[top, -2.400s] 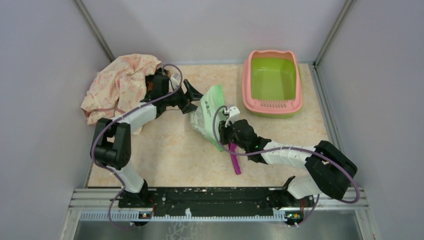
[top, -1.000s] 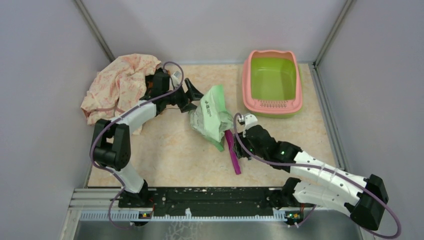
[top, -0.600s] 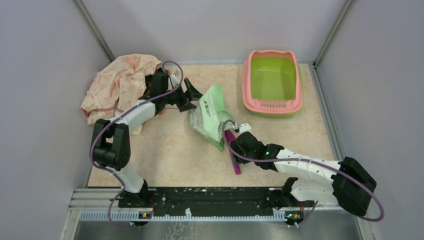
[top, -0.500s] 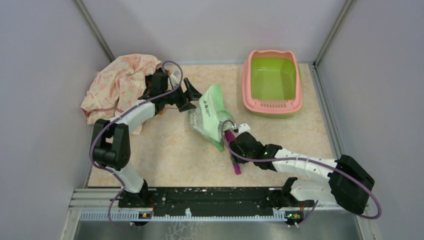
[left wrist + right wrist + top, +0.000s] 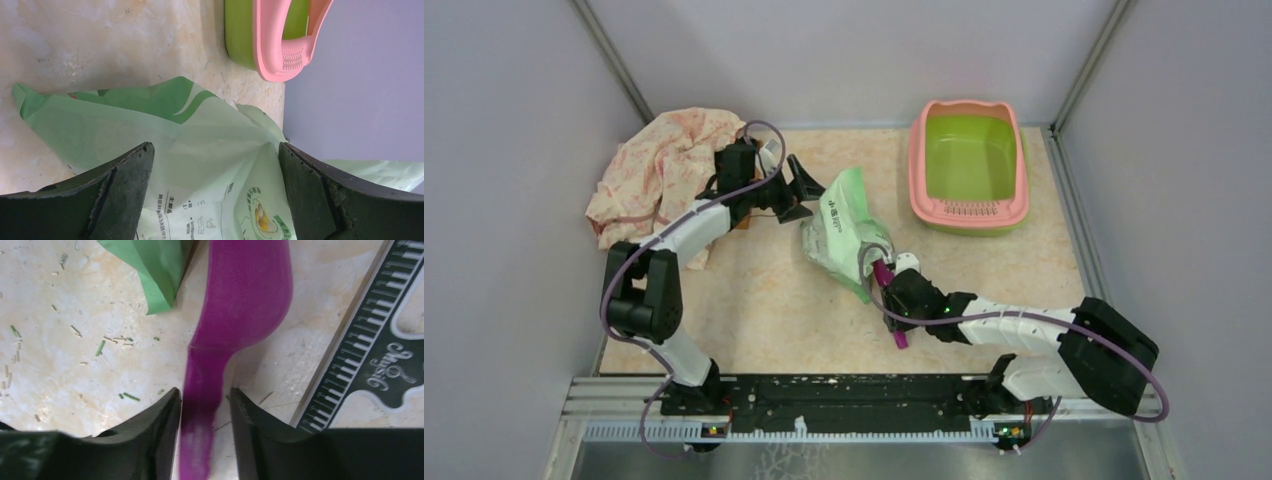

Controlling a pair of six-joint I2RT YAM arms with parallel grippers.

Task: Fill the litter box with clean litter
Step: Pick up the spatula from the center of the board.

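Note:
The litter box (image 5: 969,215), pink-rimmed with a lime-green basin, stands at the back right, and its basin shows nothing in it; its rim (image 5: 280,45) also shows in the left wrist view. No clean litter is in view. A light green printed bag (image 5: 844,230) lies mid-table. My left gripper (image 5: 809,192) is open, and the bag's top (image 5: 150,125) lies between its wide fingers (image 5: 214,147) without being pinched. A purple scoop (image 5: 900,338) lies in front of the bag. My right gripper (image 5: 890,292) is low over its handle (image 5: 200,440). It stands open (image 5: 205,392): one finger touches the handle, the other is apart.
A crumpled pink-patterned cloth (image 5: 664,170) lies at the back left beside the left arm. Grey walls close in three sides. The black ruled rail (image 5: 360,350) runs along the near edge. Small green and tan bits (image 5: 100,347) are scattered on the tabletop.
My right arm swung from right of the scoop to over its handle and came down, its jaws now wider open than before. The left gripper shifted slightly at the bag's top.

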